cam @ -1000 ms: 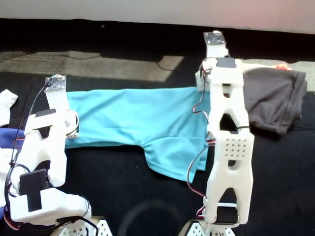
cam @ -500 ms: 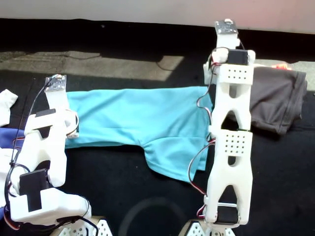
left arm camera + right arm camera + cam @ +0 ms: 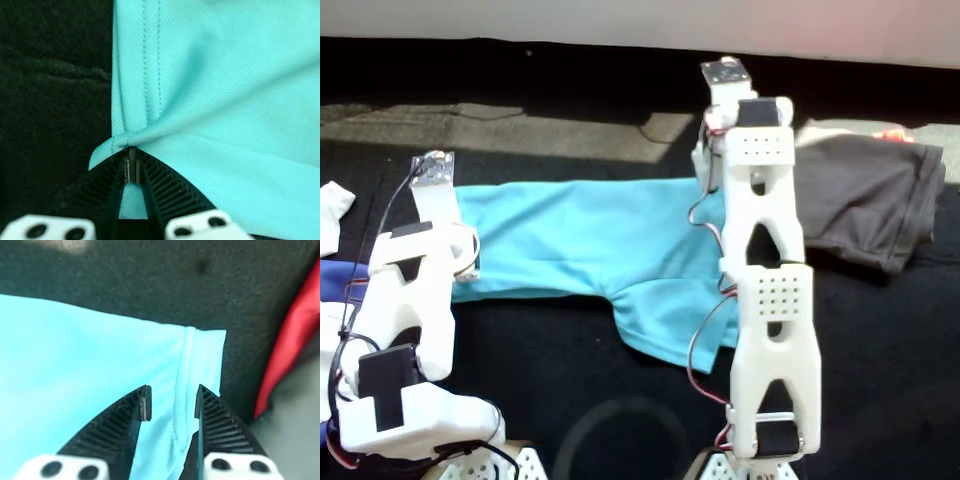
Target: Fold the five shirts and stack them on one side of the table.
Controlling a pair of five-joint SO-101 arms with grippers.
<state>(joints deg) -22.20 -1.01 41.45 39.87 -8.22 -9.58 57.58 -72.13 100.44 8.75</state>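
shirt: turquoise shirt [image 3: 590, 240] is lying spread on the black desk [image 3: 570, 380], long axis running side to side between the two arms, with one flap hanging out toward the arm bases.
left claw: left claw [image 3: 131, 160] is clamping the hemmed edge at the shirt's left end, and fabric is bunching into the pinch.
right claw: right claw [image 3: 172, 402] is hovering with jaws apart over the shirt's far right corner. The hem seam is running straight through the gap and nothing is being gripped.
key relation: the corner is sitting directly under and between the right jaws, with bare desk just beyond it. The right arm is the nearer one, and the left is holding the opposite end of the long axis.
step: looks like it's setting up a two-point hold for a fold, one end pinned and the other not yet taken.
next: probably calling for a straight drop and close on that seam.
risk: the corner is thin, so the jaws could be closing on one layer or missing it.
stack side: folded dark grey shirt [image 3: 870, 205] is lying just beside the right end, with red cloth [image 3: 290, 340] showing near the corner.
left edge: white cloth [image 3: 332, 215] and blue cloth [image 3: 335, 275] are waiting there.
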